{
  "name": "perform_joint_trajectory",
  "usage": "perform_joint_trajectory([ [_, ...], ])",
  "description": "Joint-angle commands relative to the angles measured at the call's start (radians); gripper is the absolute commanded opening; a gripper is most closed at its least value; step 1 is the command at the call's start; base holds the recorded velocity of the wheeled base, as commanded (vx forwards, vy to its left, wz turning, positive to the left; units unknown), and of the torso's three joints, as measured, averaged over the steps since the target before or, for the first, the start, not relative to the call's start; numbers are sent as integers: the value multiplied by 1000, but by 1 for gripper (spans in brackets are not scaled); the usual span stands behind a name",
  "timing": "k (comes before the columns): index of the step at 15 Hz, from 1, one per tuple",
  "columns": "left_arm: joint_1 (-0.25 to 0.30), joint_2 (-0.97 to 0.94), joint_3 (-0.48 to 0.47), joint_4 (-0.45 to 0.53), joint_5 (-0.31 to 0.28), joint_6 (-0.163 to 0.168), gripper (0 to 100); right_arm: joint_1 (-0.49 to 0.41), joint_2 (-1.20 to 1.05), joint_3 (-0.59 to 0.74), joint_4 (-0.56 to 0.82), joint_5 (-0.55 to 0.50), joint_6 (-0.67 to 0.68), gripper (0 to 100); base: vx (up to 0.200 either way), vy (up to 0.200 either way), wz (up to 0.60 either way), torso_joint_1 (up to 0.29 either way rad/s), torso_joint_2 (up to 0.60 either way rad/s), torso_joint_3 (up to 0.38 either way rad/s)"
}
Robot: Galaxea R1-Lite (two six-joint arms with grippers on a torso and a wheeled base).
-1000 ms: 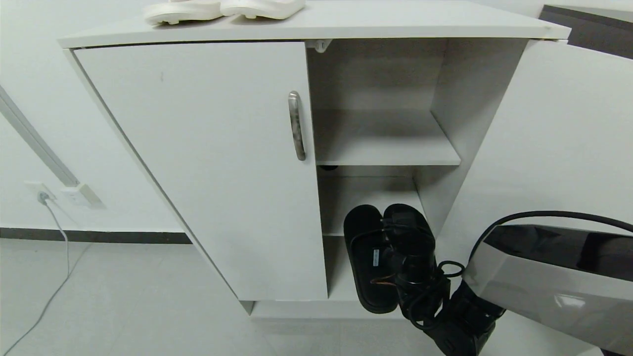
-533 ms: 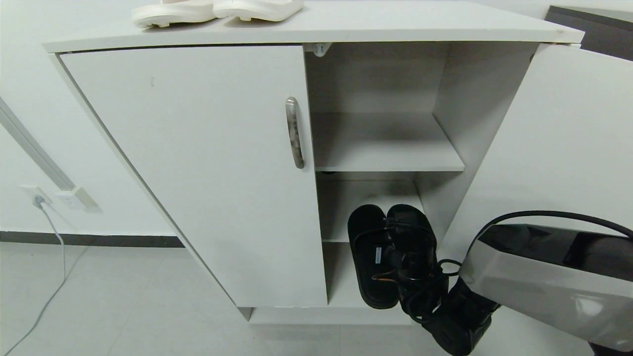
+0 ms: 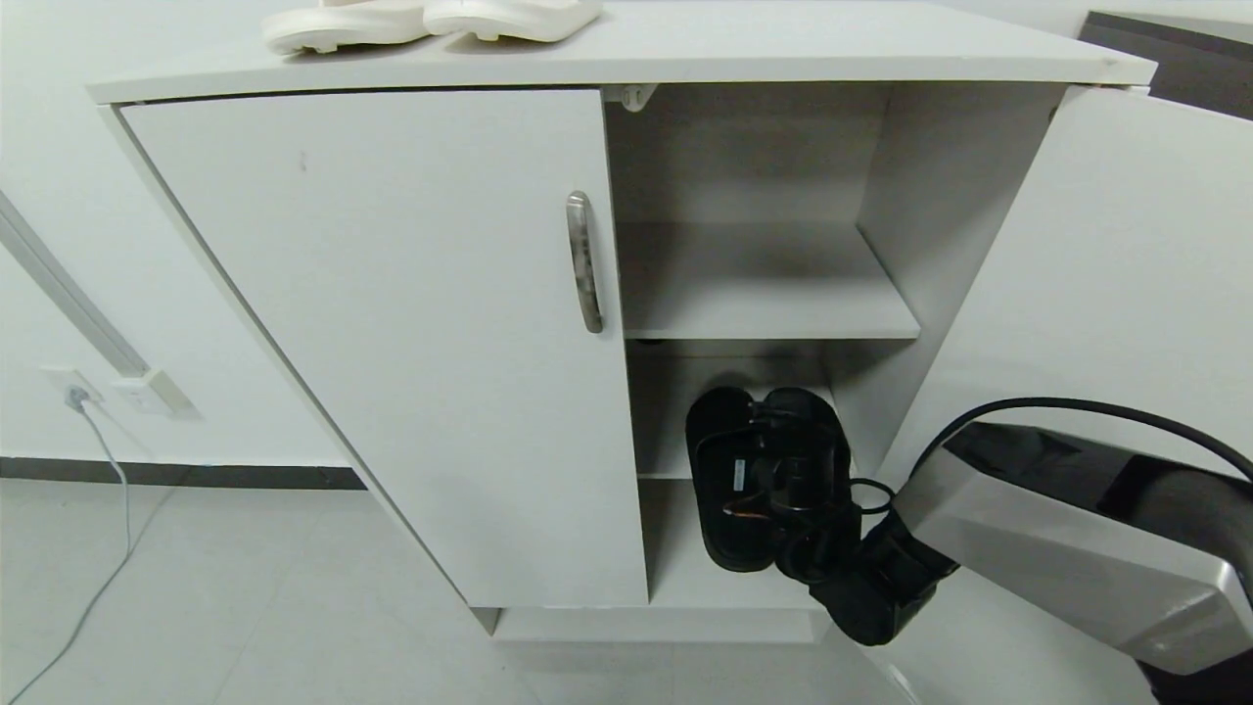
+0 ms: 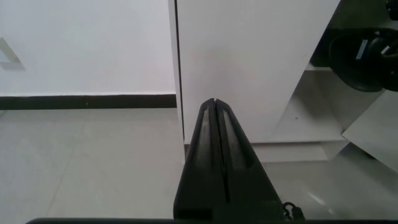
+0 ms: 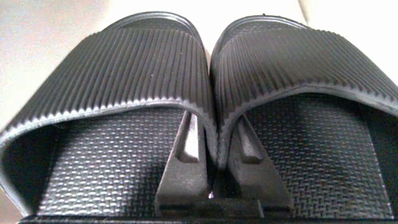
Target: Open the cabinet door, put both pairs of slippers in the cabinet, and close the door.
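Pale wall and tiled floor surround a white cabinet (image 3: 832, 54), its left door shut and its right door (image 3: 1106, 274) swung wide. Black slippers (image 3: 764, 470) hang at the mouth of the lower compartments, toes pointing inward (whether they touch a shelf cannot be told). White slippers (image 3: 431, 20) lie on the cabinet top. The right gripper (image 5: 216, 149) has its fingers pinching the two inner strap edges together. The left gripper (image 4: 214, 102), fingers pressed together on nothing, hangs low before the shut door. To place the pair well, keep the soles level, clear the shelf edge, push deep enough for the door to close, and release only once the soles are seated.
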Motion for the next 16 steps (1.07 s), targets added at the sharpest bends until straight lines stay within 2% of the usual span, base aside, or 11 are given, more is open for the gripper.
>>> perform_joint_trajectory([
  [1,0,2,0,0,0,0,0,-15,38,-93,24,-1,-2,0,0,0,0,0,0,0],
  [8,0,2,0,0,0,-2,0,-58,110,-363,192,26,-3,0,0,0,0,0,0,0],
  [16,0,2,0,0,0,-3,0,-70,191,-610,362,33,-6,0,0,0,0,0,0,0],
])
